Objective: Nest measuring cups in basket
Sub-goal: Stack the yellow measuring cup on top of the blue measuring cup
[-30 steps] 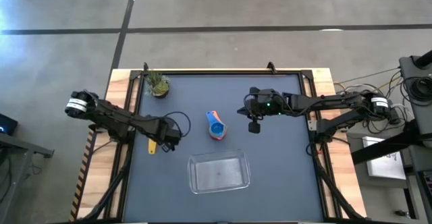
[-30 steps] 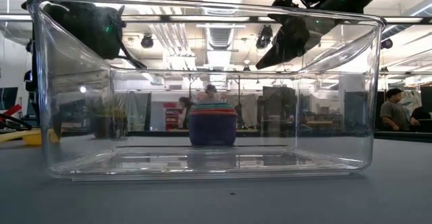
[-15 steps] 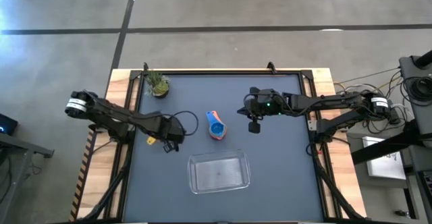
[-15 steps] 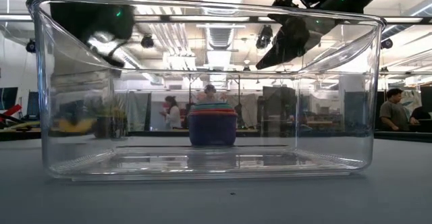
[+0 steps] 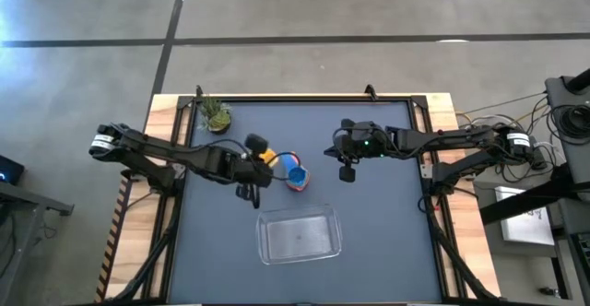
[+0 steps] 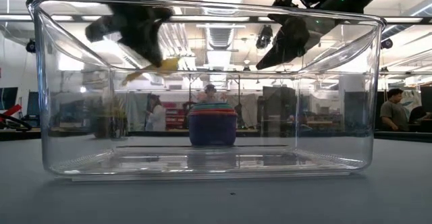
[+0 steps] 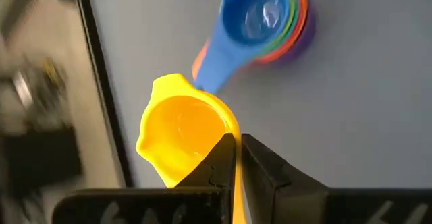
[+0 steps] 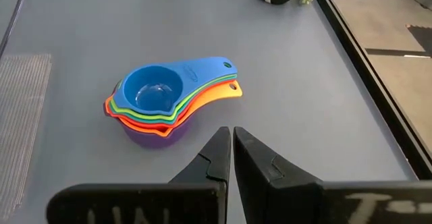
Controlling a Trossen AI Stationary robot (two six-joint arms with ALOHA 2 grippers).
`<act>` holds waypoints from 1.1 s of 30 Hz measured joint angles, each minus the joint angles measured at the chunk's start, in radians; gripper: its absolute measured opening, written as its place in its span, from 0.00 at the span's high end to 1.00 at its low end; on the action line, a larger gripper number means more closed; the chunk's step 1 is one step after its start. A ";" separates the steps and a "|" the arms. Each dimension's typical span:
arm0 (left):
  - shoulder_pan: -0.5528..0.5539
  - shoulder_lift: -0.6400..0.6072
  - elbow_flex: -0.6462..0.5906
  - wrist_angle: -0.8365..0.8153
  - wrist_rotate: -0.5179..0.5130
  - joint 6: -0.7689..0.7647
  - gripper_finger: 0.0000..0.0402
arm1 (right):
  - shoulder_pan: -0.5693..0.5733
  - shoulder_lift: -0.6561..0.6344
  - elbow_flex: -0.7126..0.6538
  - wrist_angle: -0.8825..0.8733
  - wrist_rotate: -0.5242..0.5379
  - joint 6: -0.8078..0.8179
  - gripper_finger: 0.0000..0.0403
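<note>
Left gripper (image 7: 235,158) pinches the glossy yellow cup (image 7: 183,131) by its flat handle — at nine o'clock of the nested stack (image 5: 295,172); right gripper (image 8: 231,155) clenched, empty.

The high view looks straight down from far above and takes in the whole table (image 5: 369,241) and both arms. The low view sits at table height, very near the basket (image 6: 206,89), and looks level through its clear walls into the room behind. Each wrist view looks forward past its own fingers, from well above the table surface. All four views share the stack of cups (image 8: 158,102).
</note>
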 joint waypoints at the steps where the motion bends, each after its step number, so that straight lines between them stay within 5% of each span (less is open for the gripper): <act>1: 0.000 0.001 0.003 0.024 0.002 0.058 1.00 | 0.000 0.000 0.000 -0.002 0.000 0.000 0.98; 12: 0.016 0.076 0.005 0.226 0.010 0.497 1.00 | 0.000 0.000 0.000 -0.001 0.055 0.036 0.98; 18: 0.052 0.155 0.056 0.249 0.141 0.573 1.00 | 0.002 0.000 0.000 -0.009 0.055 0.053 0.98; 33: 0.052 0.355 0.159 0.202 0.120 0.745 1.00 | 0.002 0.000 0.000 -0.009 0.054 0.032 0.98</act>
